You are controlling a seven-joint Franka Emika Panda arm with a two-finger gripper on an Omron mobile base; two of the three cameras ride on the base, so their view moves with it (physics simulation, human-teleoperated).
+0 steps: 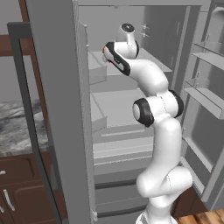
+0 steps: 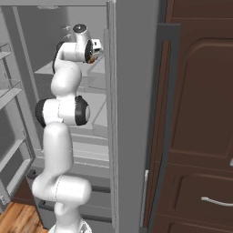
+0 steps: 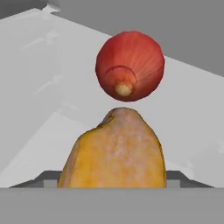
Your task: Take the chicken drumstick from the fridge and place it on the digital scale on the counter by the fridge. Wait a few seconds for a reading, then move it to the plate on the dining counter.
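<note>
**Robot arm reaching into the open fridge, chicken drumstick right at its gripper**

A white robot arm stretched up from its base into the open fridge, a tall light-grey appliance with grey shelves inside and racks on its doors. The arm's hand was at an upper shelf. In the right base view the gripper sat at the shelf's level, with a small orange-brown patch visible just beside it.

The hand view showed the chicken drumstick very close up: a glossy orange-brown oblong rising from the bottom of that view, right between the fingers. The fingertips themselves showed on either side of the meat, wide apart, but I could not tell whether the gripper had hold of the drumstick. Just beyond the drumstick lay a small round red fruit, close to its far end; whether the two touched could not be made out. Both rested on the pale grey shelf.

At the left of the left base view, a grey-marbled tabletop sat over dark brown cabinets beside the fridge.

Judging by this, the task was in its first stage. The fridge stood open and the hand had arrived at the drumstick, which remained inside the fridge. Lifting it out, weighing it on the scale, waiting, and carrying it to the plate all appeared still to do.
</note>
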